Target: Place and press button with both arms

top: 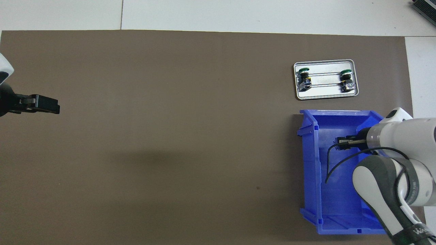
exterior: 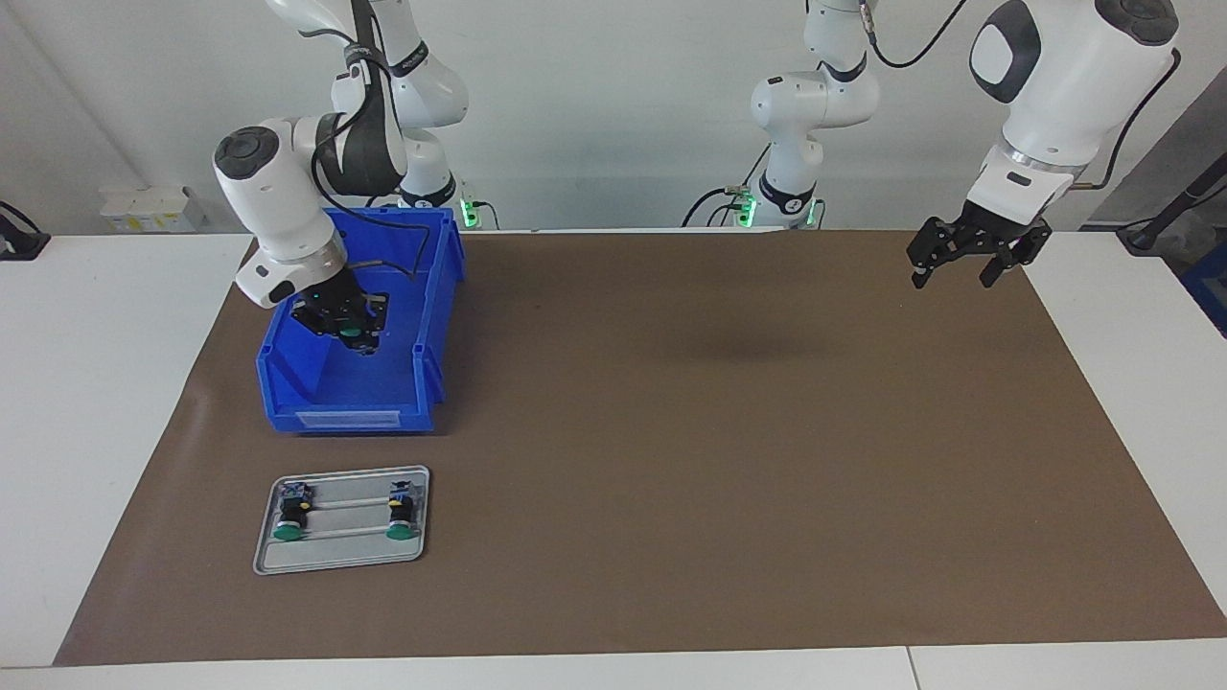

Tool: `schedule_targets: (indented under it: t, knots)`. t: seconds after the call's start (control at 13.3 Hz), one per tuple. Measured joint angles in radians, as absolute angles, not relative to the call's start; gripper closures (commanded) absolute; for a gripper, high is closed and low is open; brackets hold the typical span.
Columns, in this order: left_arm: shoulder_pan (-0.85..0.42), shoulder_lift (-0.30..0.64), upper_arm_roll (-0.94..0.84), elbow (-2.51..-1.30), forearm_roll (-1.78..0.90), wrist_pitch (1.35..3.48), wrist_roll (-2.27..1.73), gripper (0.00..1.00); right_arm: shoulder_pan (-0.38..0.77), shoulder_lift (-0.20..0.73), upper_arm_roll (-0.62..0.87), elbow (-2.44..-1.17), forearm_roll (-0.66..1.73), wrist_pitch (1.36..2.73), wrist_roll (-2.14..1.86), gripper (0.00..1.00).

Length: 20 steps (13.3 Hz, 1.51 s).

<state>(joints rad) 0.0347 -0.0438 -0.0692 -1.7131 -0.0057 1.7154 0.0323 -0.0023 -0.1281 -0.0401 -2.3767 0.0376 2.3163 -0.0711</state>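
The blue bin (exterior: 359, 369) stands nearer the robots than the grey tray (exterior: 342, 518) holding two buttons. The right gripper (exterior: 347, 324) hangs inside the bin — closed on the button (exterior: 356, 333), green cap facing the tray. The left gripper (exterior: 968, 255) waits over the mat's other end, fingers spread, holding nothing.

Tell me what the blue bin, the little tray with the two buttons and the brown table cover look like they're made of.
The blue bin looks like moulded plastic: saturated colour, slight sheen, ribbed walls. The tray looks like metal, probably aluminium or steel: pale grey, dull gleam, thin rolled rim. The brown cover looks like matte paper or thin sheet; a faint ripple near its edge suggests that it is flexible.
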Motion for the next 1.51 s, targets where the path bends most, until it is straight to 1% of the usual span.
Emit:
schedule_targets:
  t: [0.15,0.38,0.45,0.53,0.68,0.75,0.83,0.98,1.13,1.51]
  knots:
    - [0.035,-0.044,-0.069,-1.713,-0.006,1.715,0.032,0.0,-0.009,-0.116,-0.04,-2.417,0.066,2.368,-0.072,1.0]
    - [0.035,-0.044,-0.069,-1.713,-0.006,1.715,0.032,0.0,-0.008,-0.098,-0.04,-2.44,0.094,2.383,-0.073,1.0]
    - [0.035,-0.044,-0.069,-1.713,-0.006,1.715,0.032,0.0,-0.008,-0.094,-0.04,-2.448,0.095,2.391,-0.073,0.7]
    - [0.035,-0.044,-0.069,-1.713,-0.006,1.715,0.032,0.0,-0.008,-0.091,-0.04,-2.456,0.095,2.401,-0.073,0.48]
    - [0.035,-0.044,-0.069,-1.713,-0.006,1.715,0.032,0.0,-0.008,-0.088,-0.04,-2.467,0.096,2.413,-0.073,0.32]
    - [0.035,-0.044,-0.069,-1.713,-0.006,1.715,0.032,0.0,-0.008,-0.087,-0.04,-2.468,0.096,2.413,-0.073,0.17]
    - [0.035,-0.044,-0.069,-1.713,-0.006,1.715,0.032,0.0,-0.008,-0.087,-0.04,-2.468,0.096,2.414,-0.073,0.0]
    - [0.035,-0.044,-0.069,-1.713,-0.006,1.715,0.032,0.0,-0.007,-0.087,-0.04,-2.464,0.096,2.414,-0.073,0.0]
    - [0.035,-0.044,-0.069,-1.713,-0.006,1.715,0.032,0.0,-0.005,-0.092,-0.037,-2.427,0.096,2.401,-0.073,0.0]
    - [0.035,-0.044,-0.069,-1.713,-0.006,1.715,0.032,0.0,-0.005,-0.118,-0.035,-2.191,0.097,2.167,-0.051,0.0]
